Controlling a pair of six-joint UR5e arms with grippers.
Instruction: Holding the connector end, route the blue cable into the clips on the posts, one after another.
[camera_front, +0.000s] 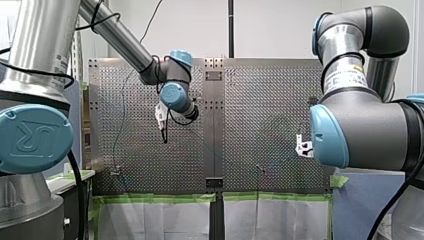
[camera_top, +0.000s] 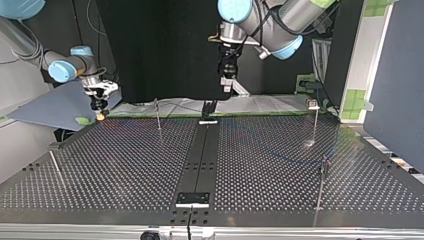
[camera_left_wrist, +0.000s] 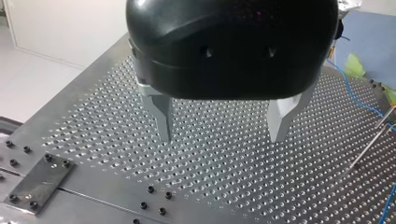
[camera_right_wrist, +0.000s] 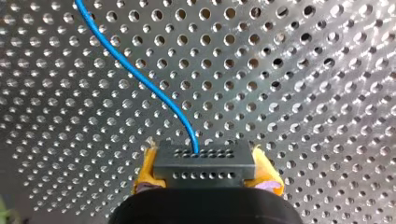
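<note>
Gripping the connector at the far edge, with one post already threaded as far as I can see.

Standing at the top view's near side, I see thin posts (camera_top: 321, 187) on the perforated table (camera_top: 125, 165) at four and eight o'clock, then two more at eleven and one. I can make out the cable at the four o'clock post's clip, so routing looks already begun. Further off, at ten o'clock, my right gripper (camera_right_wrist: 205, 168) is closed snugly on the dark connector (camera_right_wrist: 204, 156). Its yellow pads (camera_right_wrist: 148, 170) squeeze the two short ends, likely so the blue cable (camera_right_wrist: 140, 77) leaves the face unpinched; it curves ahead of the gripper toward eleven o'clock. At twelve o'clock my left gripper (camera_left_wrist: 219, 126) hangs above the table, metal fingers (camera_left_wrist: 161, 116) spread wide with nothing between them. I'd guess it is parked clear of the cable's path.
</note>
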